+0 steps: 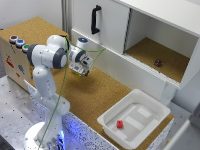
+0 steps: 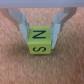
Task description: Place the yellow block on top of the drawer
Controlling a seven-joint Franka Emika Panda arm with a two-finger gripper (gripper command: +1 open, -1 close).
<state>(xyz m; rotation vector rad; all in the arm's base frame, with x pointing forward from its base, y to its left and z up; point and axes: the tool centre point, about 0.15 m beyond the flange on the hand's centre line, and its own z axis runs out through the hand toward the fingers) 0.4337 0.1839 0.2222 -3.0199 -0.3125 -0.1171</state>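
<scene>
Exterior view: red block in tray.

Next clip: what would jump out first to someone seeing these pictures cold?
Probably the white robot arm reaching over the cork counter, its tool gripping a small yellow block marked with letters, seen close up in the wrist view. Next, the white bin at the exterior view's lower right, holding a small red block, and the open white cabinet behind it with a small dark block inside.
</scene>
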